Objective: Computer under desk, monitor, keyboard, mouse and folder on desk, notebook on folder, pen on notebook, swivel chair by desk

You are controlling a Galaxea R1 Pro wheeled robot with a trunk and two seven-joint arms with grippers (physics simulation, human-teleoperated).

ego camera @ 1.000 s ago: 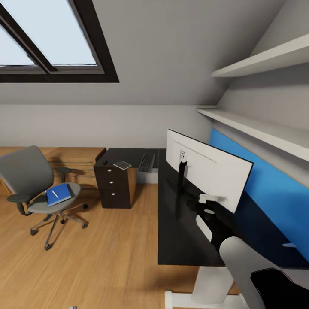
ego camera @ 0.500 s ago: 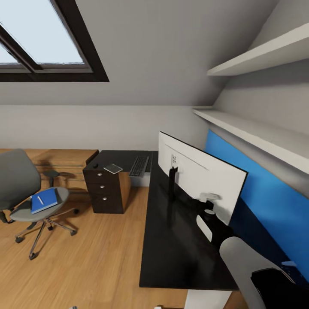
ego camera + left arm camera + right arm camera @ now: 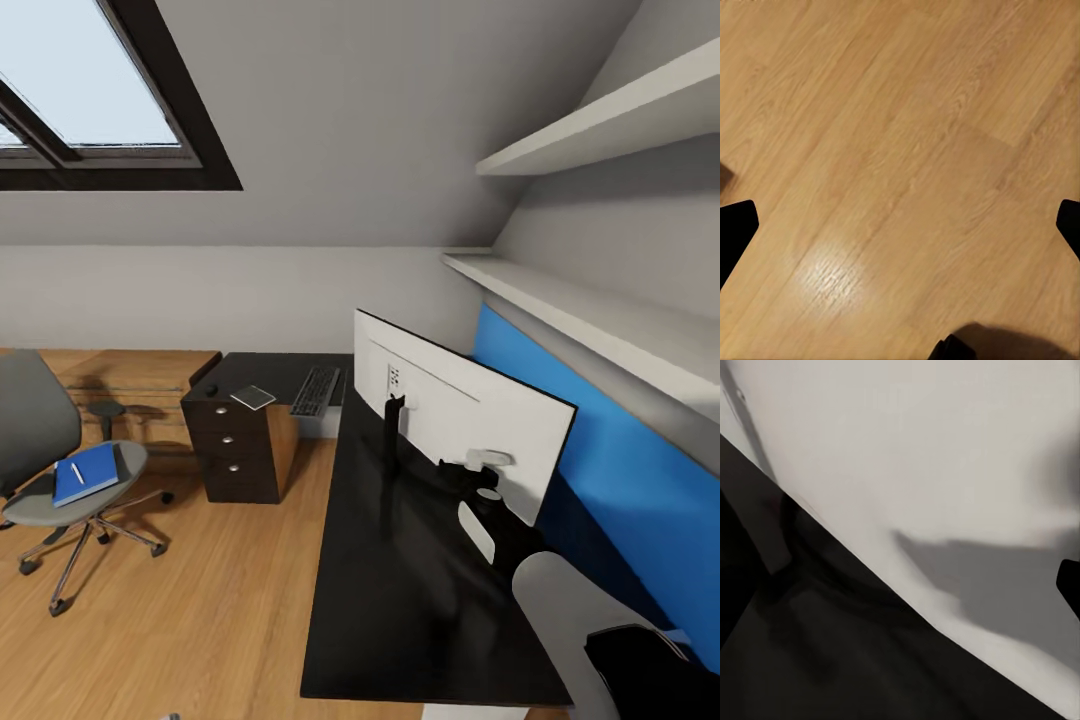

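Light wooden floor [image 3: 200, 620] surrounds the long glossy black desk [image 3: 400, 600], where the wide monitor [image 3: 455, 415] stands with its white back visible, and the black keyboard [image 3: 315, 390] and dark grey notebook [image 3: 253, 397] lie on the far wing. Bright blue folder [image 3: 85, 473] with the thin white pen [image 3: 77, 473] on it lies on the grey swivel chair [image 3: 60, 470], well apart from the desk. Right gripper [image 3: 487, 462] is at the monitor's back, grip unclear, and the left gripper [image 3: 900, 225] has its fingers wide apart above the floor.

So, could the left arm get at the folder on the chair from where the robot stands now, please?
Probably not. The folder lies on the chair across open floor, while the left gripper hangs over bare boards; the base must drive closer.
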